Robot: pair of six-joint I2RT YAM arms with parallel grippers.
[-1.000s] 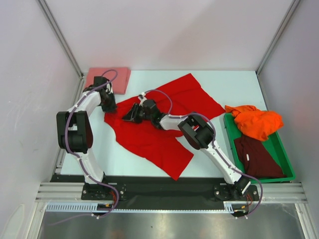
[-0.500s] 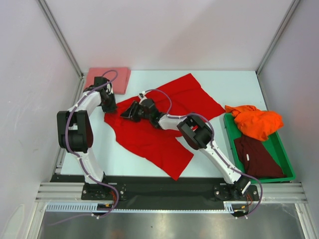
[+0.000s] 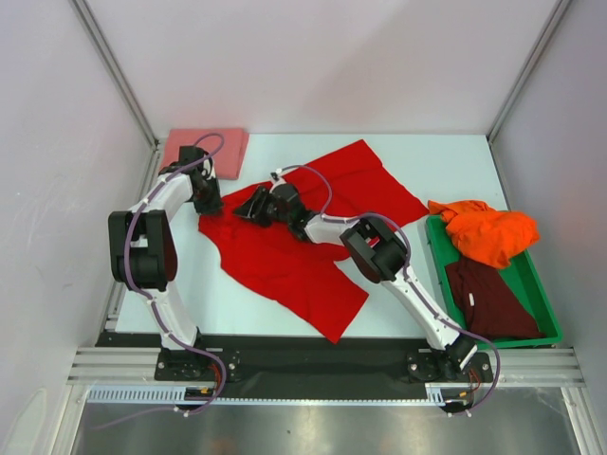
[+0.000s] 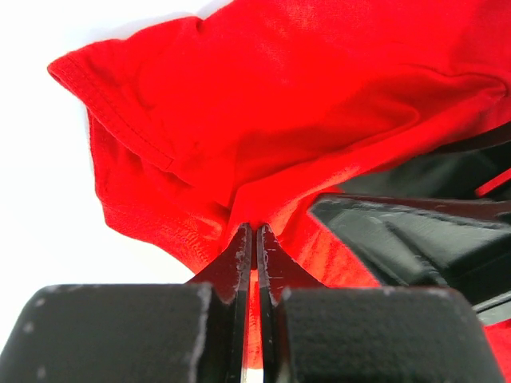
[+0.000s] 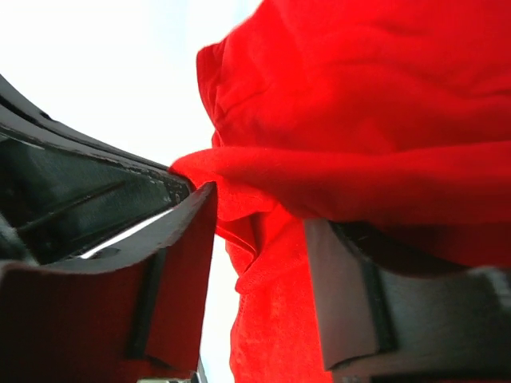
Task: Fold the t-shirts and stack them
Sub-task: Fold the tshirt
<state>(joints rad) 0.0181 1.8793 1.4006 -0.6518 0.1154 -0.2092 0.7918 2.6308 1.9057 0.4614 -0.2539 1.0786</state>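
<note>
1. The left gripper (image 4: 254, 231) is seen clamped on an edge fold of the red t-shirt (image 3: 313, 261), which is spread across the middle of the table (image 3: 455, 161). This thin pinch could be lost if the cloth is tugged.
2. The right gripper (image 5: 259, 219) is held with jaws apart around a ridge of the same cloth. Extra layers could be caught on closing.

Your left arm (image 3: 152, 237) reaches far forward, the left claw (image 4: 254, 231) pinched shut. Your right arm (image 3: 379, 251) stretches low and leftward, the right claw (image 5: 259, 214) with jaws apart.
</note>
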